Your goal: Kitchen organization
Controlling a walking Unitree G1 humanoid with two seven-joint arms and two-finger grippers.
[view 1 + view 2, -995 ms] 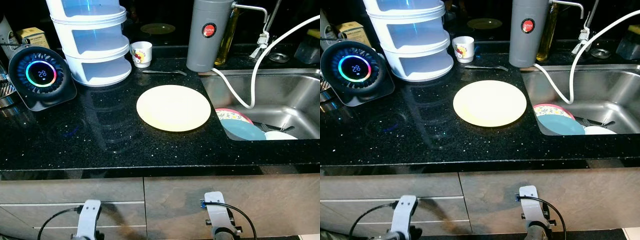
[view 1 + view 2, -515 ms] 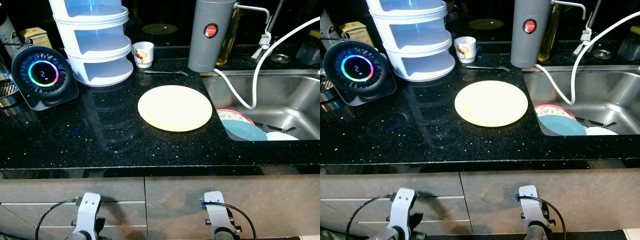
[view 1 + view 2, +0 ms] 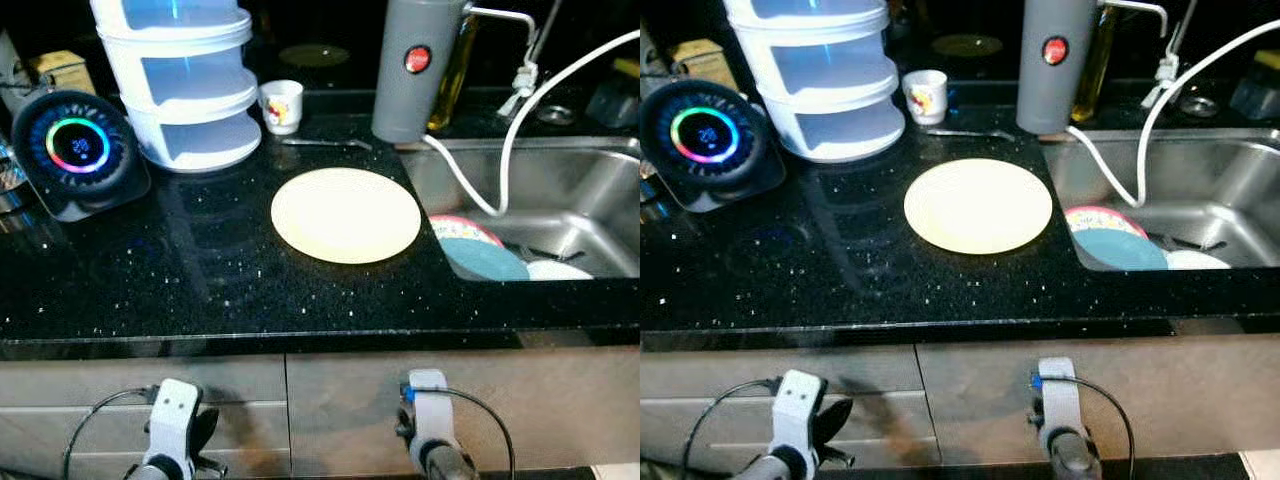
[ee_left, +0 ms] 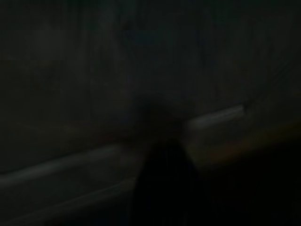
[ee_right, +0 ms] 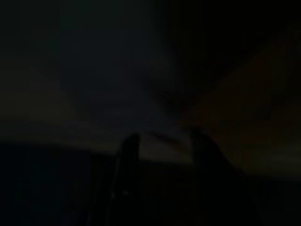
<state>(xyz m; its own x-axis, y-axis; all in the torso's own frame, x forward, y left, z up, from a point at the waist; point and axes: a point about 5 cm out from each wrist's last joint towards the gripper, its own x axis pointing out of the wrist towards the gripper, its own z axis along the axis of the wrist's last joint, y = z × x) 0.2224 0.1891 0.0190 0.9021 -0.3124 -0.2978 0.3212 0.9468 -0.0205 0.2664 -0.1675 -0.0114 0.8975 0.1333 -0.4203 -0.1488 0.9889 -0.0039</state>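
Black speckled countertop runs across the middle of the frame, grey cabinet fronts below it. Pale yellow plate lies flat at centre, nothing on it. Steel sink at right; inside, near the counter edge, a pink-rimmed plate, a teal plate overlapping it, and a white dish partly cut off by the counter's front lip. White hose drops into the basin from upper right. Grey cylindrical canister stands at the sink's back corner, top cropped; an amber bottle is mostly hidden behind it. Spoon lies between canister and a small white cup. Stacked white tiered container at upper left, top cut off. Round black device with a glowing colour ring at far left; digits unreadable.

Both arms hang low at the bottom edge: left gripper, right gripper, well away from the plate. Wrist views are near black. Left gripper's opening: cannot tell. Right gripper shows two dim fingers standing apart.
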